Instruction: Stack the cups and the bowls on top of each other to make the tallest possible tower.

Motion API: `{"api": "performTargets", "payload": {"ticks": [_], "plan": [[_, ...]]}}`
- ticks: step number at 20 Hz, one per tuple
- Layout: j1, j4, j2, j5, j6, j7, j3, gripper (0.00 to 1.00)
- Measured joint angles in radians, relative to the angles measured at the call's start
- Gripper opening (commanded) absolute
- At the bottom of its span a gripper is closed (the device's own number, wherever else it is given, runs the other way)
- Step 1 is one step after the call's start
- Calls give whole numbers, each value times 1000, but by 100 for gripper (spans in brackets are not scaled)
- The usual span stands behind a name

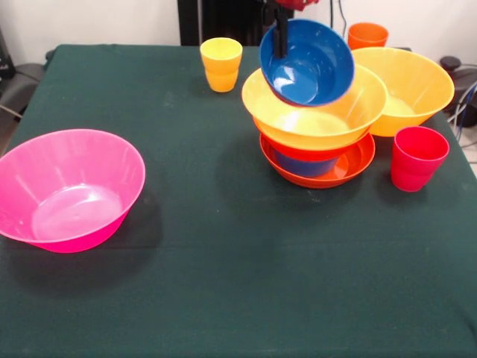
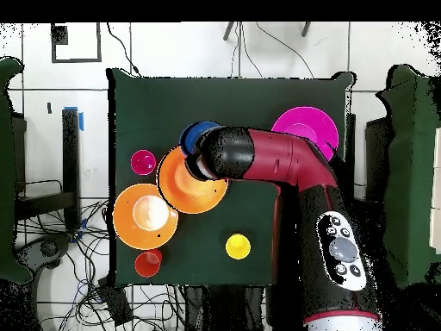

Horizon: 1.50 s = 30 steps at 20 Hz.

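Holding: hand [image 1: 279, 41] pinches the rim of a blue bowl [image 1: 313, 63], fingers pressed on the wall from either side; bowl hangs tilted, its mouth turned toward the camera, glossy inside.
Position of blue bowl: above the tower [image 1: 317, 138], its lower edge at or just over the top bowl's rim; contact cannot be told.
Tower: shallow red-orange bowl [image 1: 350, 165] lowest; a second small blue bowl [image 1: 302, 165] nested in it; a red-orange bowl [image 1: 313, 151] over that; wide orange-yellow bowl [image 1: 313, 119] on top.
Tower place: right of centre on the green table [image 1: 223, 283], toward the far side.
Second orange-yellow bowl [image 1: 410, 89]: upright, just beside the tower, right and behind.
Pink bowl [image 1: 67, 190]: translucent, large, upright, alone at the left, well apart from the rest.
Yellow cup [image 1: 220, 63]: upright, left of the tower, far side.
Orange cup [image 1: 367, 35]: upright, behind the second orange-yellow bowl.
Red-pink cup [image 1: 417, 158]: upright, just right of the tower.
Overhead view: arm [image 2: 284, 168] covers part of the tower.
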Motion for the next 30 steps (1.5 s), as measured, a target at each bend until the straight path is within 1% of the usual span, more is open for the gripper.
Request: {"api": "performTargets", "payload": {"ticks": [4, 9, 14, 24, 30], "plan": [[8, -45, 38, 0, 0, 0, -6, 0], [16, -74, 66, 0, 0, 0, -17, 0], [41, -80, 78, 0, 0, 0, -43, 0], [103, -80, 88, 0, -2, 0, -70, 0], [121, -81, 89, 0, -2, 0, -88, 0]]}}
